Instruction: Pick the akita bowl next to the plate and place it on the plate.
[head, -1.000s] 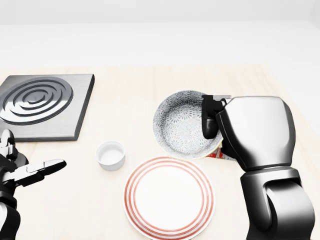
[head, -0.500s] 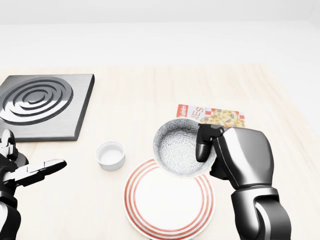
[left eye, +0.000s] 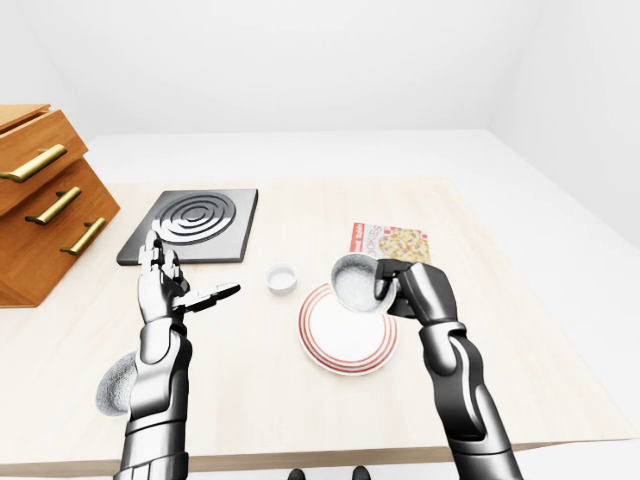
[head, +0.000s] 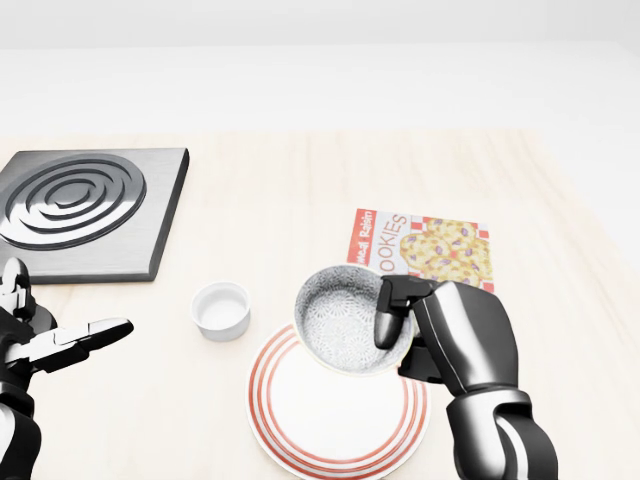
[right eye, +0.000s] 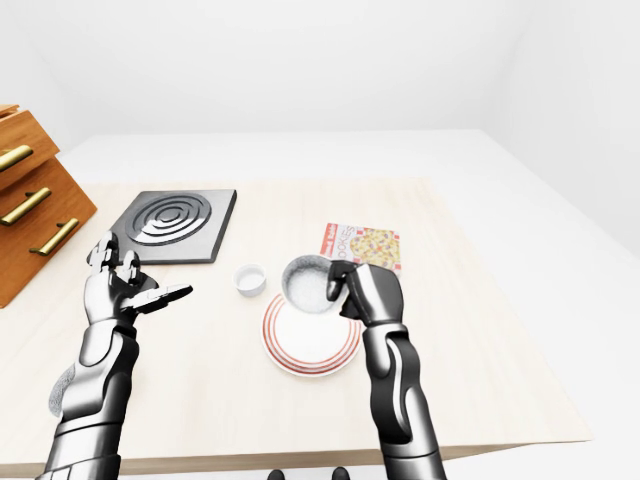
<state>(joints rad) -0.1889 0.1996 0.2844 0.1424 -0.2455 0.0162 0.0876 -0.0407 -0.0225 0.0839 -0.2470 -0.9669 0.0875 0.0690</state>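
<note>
The akita bowl (head: 340, 320), grey with a fine speckled pattern, hangs tilted above the upper edge of the red-ringed white plate (head: 335, 410). My right hand (head: 395, 320) is shut on the bowl's right rim, one finger inside and the others outside. In the head view the bowl overlaps the plate's top right part; whether it touches the plate is unclear. At the lower left of the head view my left hand (head: 60, 340) is raised with open fingers, holding nothing.
A small white ramekin (head: 221, 310) sits left of the plate. A cookie box (head: 425, 245) lies flat just above my right hand. A dark stove plate (head: 85, 205) is at the upper left, and a wooden drawer cabinet (left eye: 40, 195) stands to the left of it.
My right hand has carried the bowl down and left in the head view, off the cookie box and over the plate. The box now shows for the most part. The left hand has stayed put.
</note>
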